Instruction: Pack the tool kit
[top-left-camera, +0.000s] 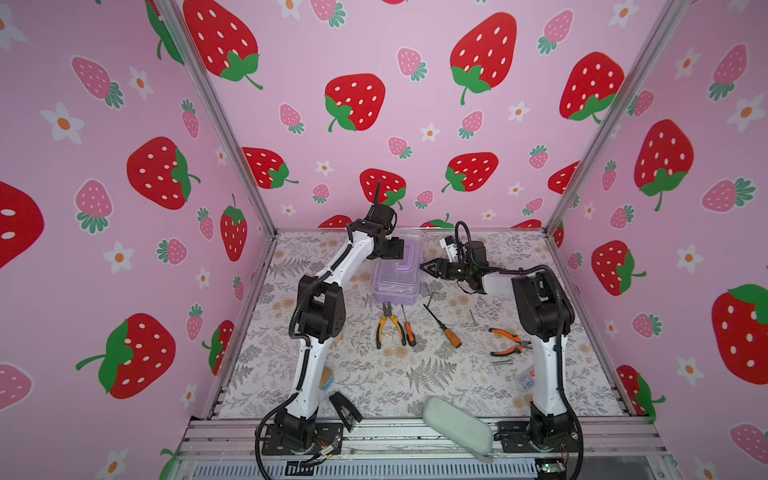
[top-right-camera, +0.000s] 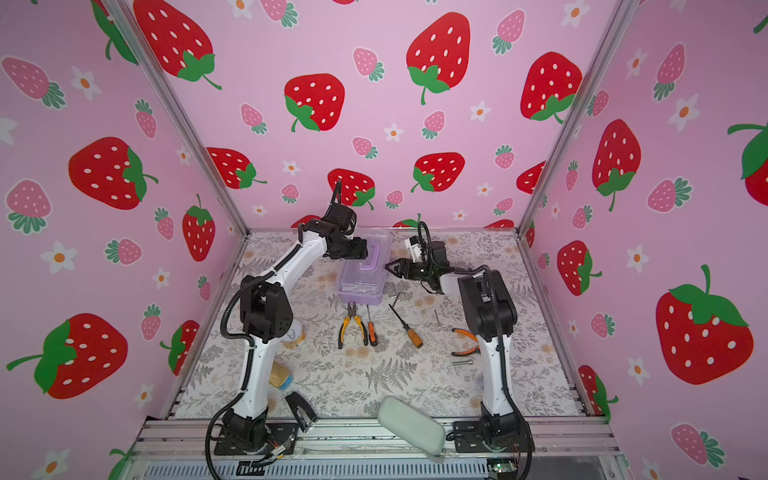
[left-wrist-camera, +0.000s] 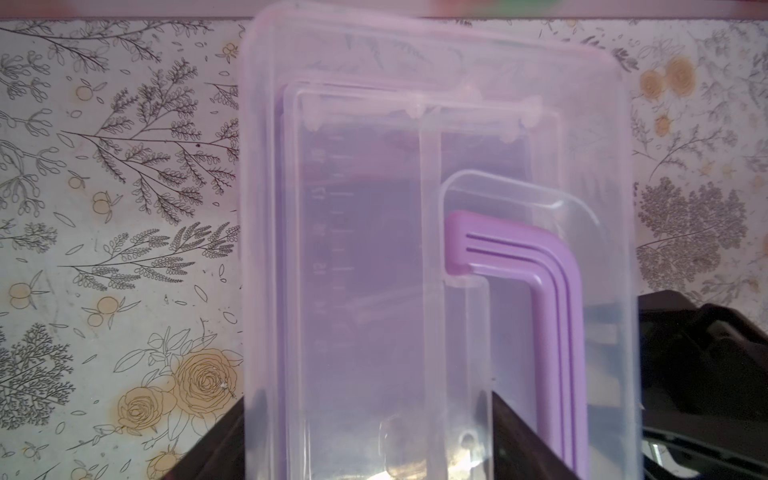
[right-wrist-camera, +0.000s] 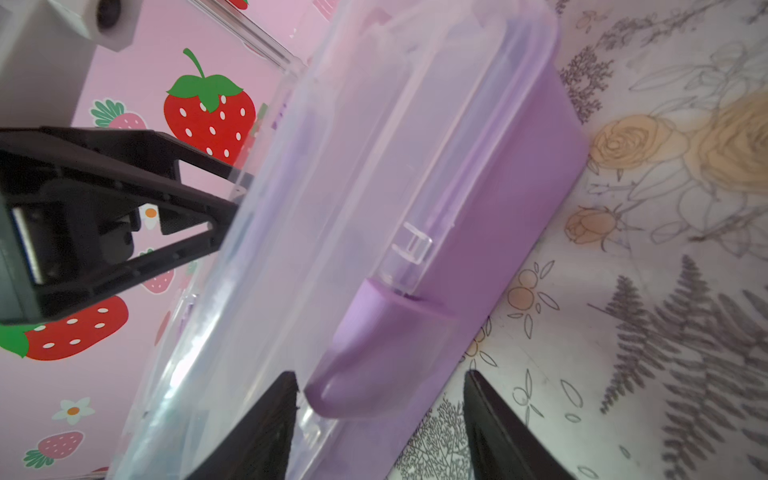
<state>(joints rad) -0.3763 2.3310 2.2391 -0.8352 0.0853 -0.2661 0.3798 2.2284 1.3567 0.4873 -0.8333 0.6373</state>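
The tool kit case sits at the back of the floral table, with its clear lid over it. Packing looks barely begun. Pliers and screwdrivers lie loose just in front of the case, and hex keys lie beside its near corner. The left gripper reaches over the lid with its jaws spread wide, clamping nothing I can see. The right gripper has its jaws parted either side of the lilac clasp on the case's side, not pinching it.

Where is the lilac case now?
In both top views the lilac case sits at the back middle of the table, the left hand over its far end, the right hand at its right side, yellow-handled pliers just in front.
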